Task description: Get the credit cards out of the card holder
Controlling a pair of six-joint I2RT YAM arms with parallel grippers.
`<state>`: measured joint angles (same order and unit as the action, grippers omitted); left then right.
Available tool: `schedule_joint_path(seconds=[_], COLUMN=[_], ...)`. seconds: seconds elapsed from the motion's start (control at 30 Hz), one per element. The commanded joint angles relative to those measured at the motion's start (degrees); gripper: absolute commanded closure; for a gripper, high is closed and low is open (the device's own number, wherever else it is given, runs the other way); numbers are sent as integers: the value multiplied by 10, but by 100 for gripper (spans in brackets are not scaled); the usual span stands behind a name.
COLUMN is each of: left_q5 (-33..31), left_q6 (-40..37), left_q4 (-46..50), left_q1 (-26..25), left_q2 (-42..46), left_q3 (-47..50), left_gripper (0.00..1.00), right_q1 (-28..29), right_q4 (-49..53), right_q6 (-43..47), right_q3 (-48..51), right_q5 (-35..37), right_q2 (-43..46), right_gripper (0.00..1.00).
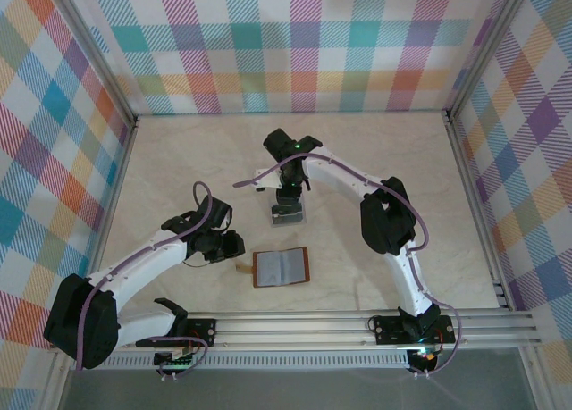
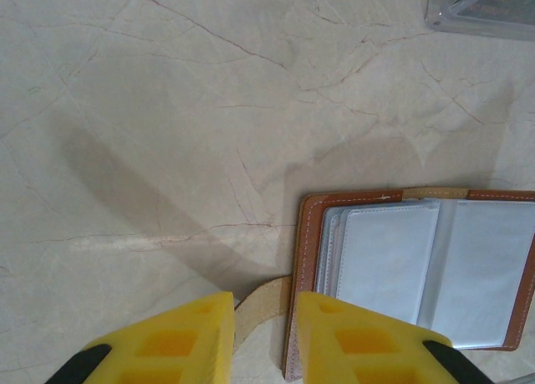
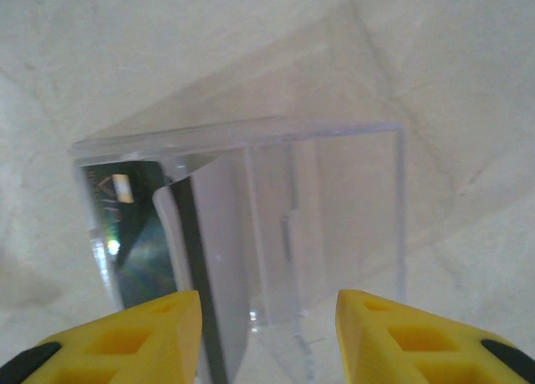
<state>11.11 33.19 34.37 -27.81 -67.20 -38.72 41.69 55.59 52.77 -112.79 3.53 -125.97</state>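
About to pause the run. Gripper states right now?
Left gripper: part open, empty, near holder tab.
Right gripper: open, empty, over clear box.

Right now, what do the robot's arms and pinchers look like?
The left arm and right arm are white tubes with chunky black joints and purple cables. The left gripper and right gripper have blocky yellow fingers with hollow pockets and black backs.
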Motion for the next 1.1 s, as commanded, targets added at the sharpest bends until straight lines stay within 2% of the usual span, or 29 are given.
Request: schedule_joint_path(seconds=[0.0, 0.23, 0.53, 1.07], left_q5=[10, 10, 9, 11], left_q6=[0, 0, -3, -7], left_q4=[7, 8, 12, 20], left_q1=[7, 7, 7, 7], left_q2=[8, 8, 8, 8], left_q3=[4, 4, 1, -10], left_gripper=[73, 73, 73, 73], right_q1=[-3, -3, -8, -8], right_q4=[44, -4, -27, -83], right_q6=[-7, -6, -4, -5], right_q3=[-1, 7, -6, 4], right_q5=[-36, 17, 38, 55], right_q2=[15, -15, -31, 23], right_gripper=[52, 51, 50, 49])
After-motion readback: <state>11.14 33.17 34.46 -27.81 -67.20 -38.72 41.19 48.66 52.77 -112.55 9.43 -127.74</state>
